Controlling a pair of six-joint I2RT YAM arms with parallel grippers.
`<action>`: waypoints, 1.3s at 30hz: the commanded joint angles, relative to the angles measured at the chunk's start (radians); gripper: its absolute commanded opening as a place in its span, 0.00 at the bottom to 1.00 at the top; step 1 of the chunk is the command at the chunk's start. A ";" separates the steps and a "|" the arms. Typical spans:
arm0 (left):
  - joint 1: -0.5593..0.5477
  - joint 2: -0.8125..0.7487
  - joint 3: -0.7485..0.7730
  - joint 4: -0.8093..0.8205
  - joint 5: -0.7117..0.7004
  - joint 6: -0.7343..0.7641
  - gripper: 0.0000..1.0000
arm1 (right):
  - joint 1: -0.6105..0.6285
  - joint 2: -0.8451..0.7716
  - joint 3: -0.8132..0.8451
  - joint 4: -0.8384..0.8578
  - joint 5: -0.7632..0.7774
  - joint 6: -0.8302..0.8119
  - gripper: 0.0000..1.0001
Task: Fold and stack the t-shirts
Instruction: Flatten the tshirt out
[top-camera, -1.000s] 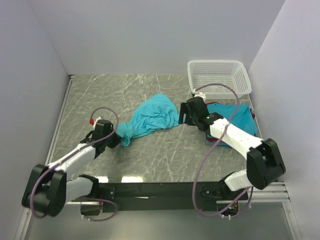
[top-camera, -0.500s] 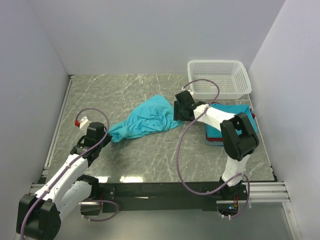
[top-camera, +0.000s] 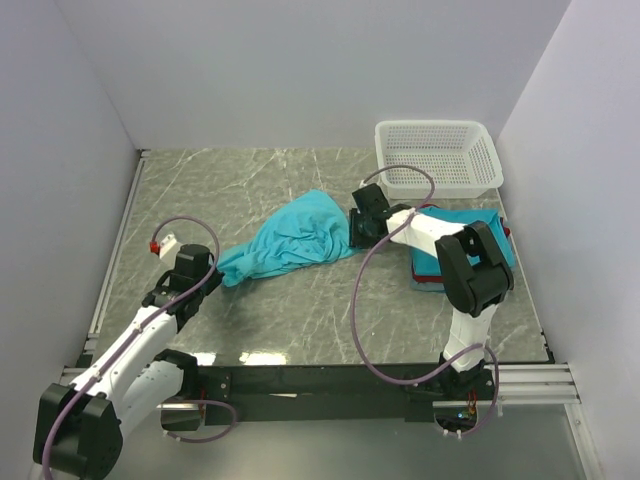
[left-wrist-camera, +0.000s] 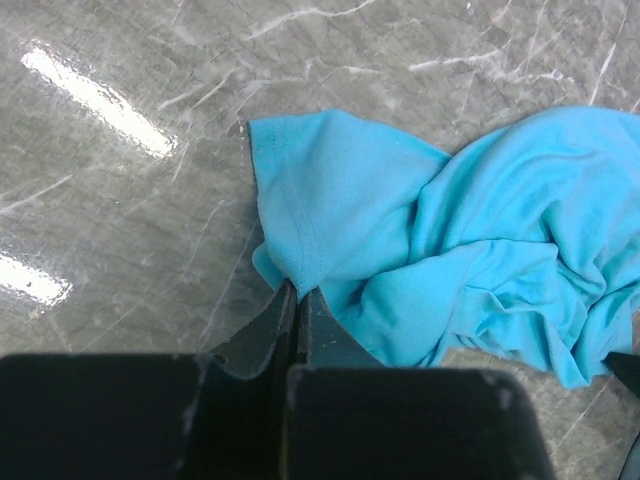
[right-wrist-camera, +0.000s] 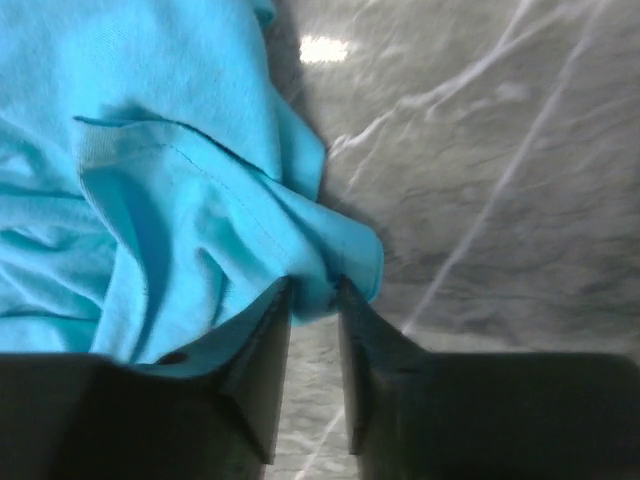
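Observation:
A crumpled teal t-shirt (top-camera: 295, 238) lies mid-table, stretched out toward the left. My left gripper (top-camera: 220, 272) is shut on its left corner; in the left wrist view the jaws (left-wrist-camera: 298, 292) pinch a point of the cloth (left-wrist-camera: 450, 250). At the shirt's right edge my right gripper (top-camera: 352, 228) has its jaws drawn in on a fold of the hem (right-wrist-camera: 315, 290), with the rest of the shirt (right-wrist-camera: 150, 150) bunched to the left. A stack of folded t-shirts (top-camera: 485, 222), teal on top with a red edge (top-camera: 507, 231), lies at the right, partly under the right arm.
A white mesh basket (top-camera: 440, 150) stands at the back right corner. White walls close the table on the left, back and right. Grey marble table top (top-camera: 220, 185) shows around the shirt. Cables loop above both arms.
The left gripper has pulled the shirt's corner slightly left and up. The right gripper has moved left to the shirt's right edge and is closing on a fold.

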 joint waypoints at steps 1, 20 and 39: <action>0.006 -0.030 0.023 0.004 -0.029 0.010 0.00 | 0.002 0.019 -0.012 0.025 -0.083 0.007 0.30; 0.006 -0.338 0.428 0.017 -0.181 0.097 0.01 | 0.003 -0.724 0.117 0.000 0.092 -0.156 0.00; 0.006 -0.386 1.070 0.030 0.047 0.289 0.01 | 0.003 -1.158 0.419 -0.072 -0.131 -0.217 0.00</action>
